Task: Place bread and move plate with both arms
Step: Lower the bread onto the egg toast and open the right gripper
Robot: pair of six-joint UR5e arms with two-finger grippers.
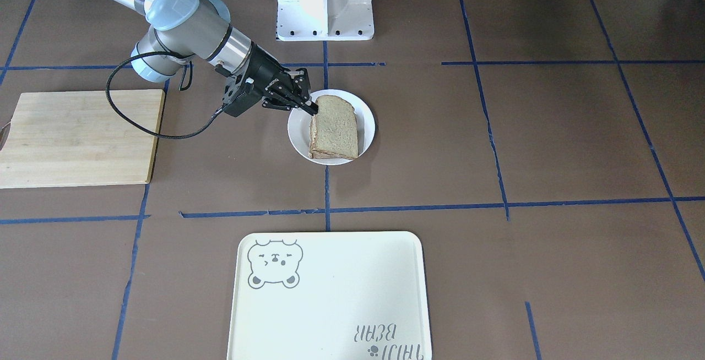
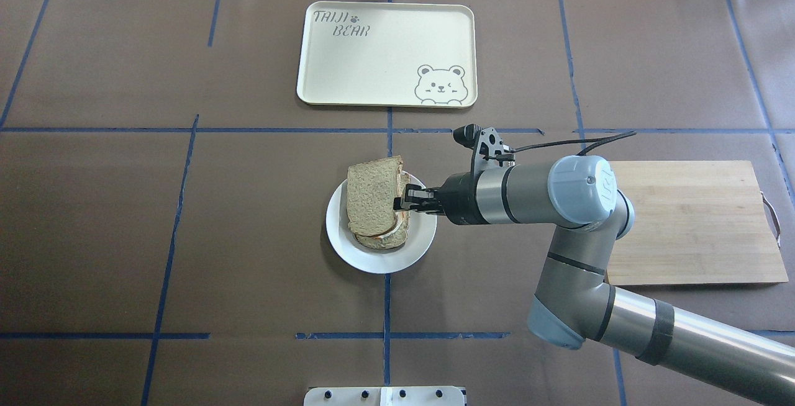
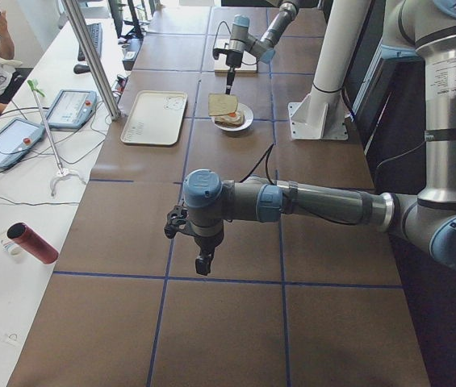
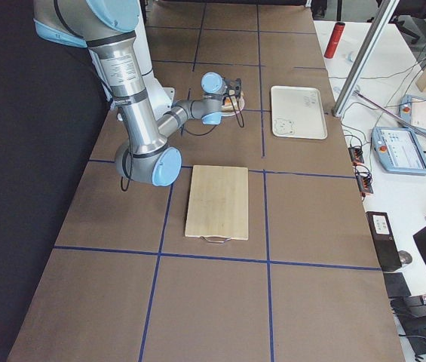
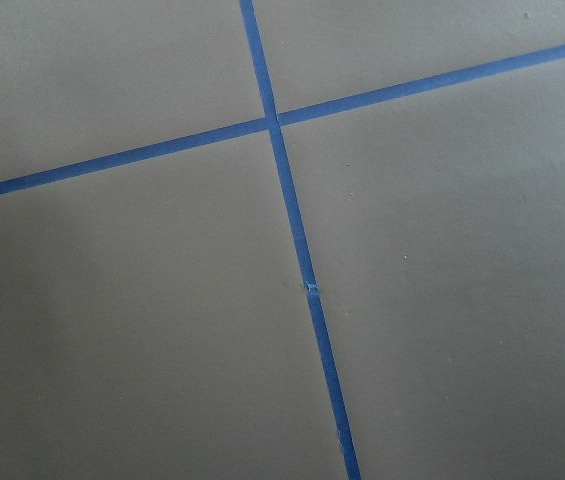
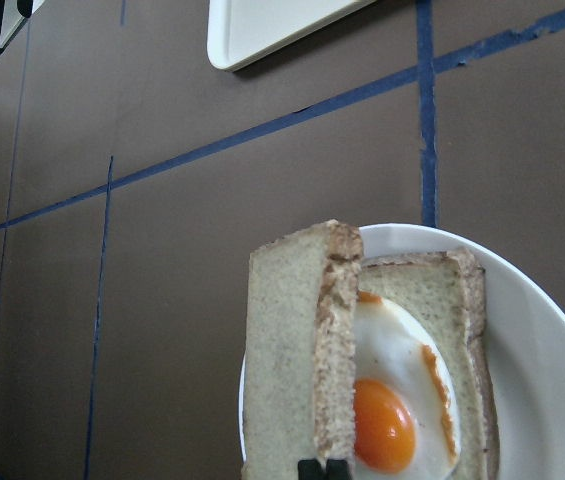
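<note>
Placement of the bread (image 1: 335,127) is the step in hand.

Front-facing view: the right gripper (image 1: 312,108) pinches the slice at its crust edge, jaws closed to the slice's thickness. The slice hangs over the plate (image 1: 368,115).

Overhead view: the bread leans tilted above the egg toast (image 2: 386,241), offset toward the tray (image 2: 385,52) side of the plate. Before release, shift the slice until its outline matches the toast beneath. Lower the gripped edge until the slice lies near flat; released at this tilt, it would probably slide off.

Left side view: the left gripper (image 3: 203,262) hangs over the table (image 3: 236,322), well apart from the plate. Whether its jaws are apart cannot be told.

Right wrist view: the bread stands nearly on edge just beside the fried egg (image 6: 390,405), crust toward the camera. Open the jaws slowly and withdraw sideways, clear of the egg.
</note>
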